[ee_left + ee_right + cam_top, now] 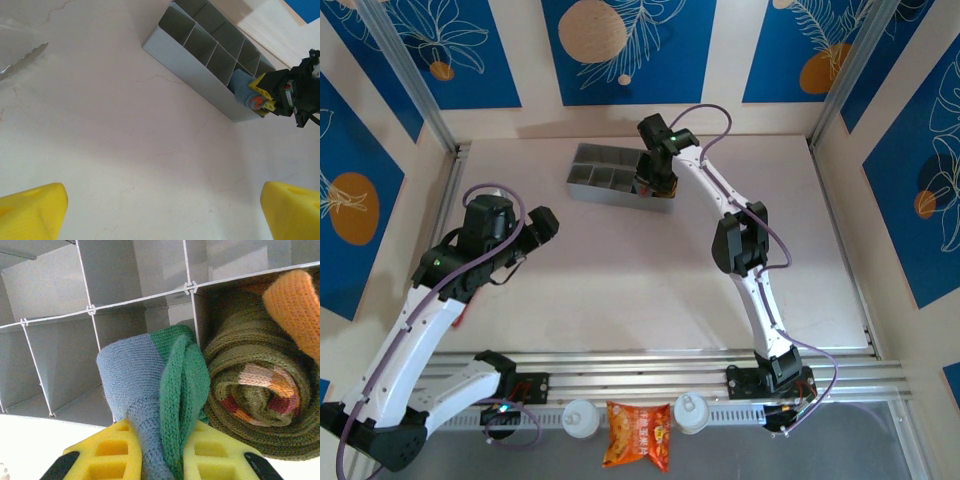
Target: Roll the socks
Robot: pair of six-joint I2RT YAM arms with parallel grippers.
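Stowing step. Right fingers [112, 452] pinch the rolled grey-blue sock [132, 385] lower centre, seemingly partway into the divider tray [588, 176] cell beside the rolled olive-brown sock [250, 410]. Left fingers [35, 207] wide, empty. Next: seat deeper, release.

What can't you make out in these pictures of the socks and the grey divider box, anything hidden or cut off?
- Grey-blue sock with green toe: lower end hidden between the right gripper's yellow fingers, right wrist view.
- Olive-brown rolled sock: cut off by the right edge, right wrist view.
- Grey divider box: right end hidden under the right arm, top view.
- Orange snack packet: print too small to read, top view.
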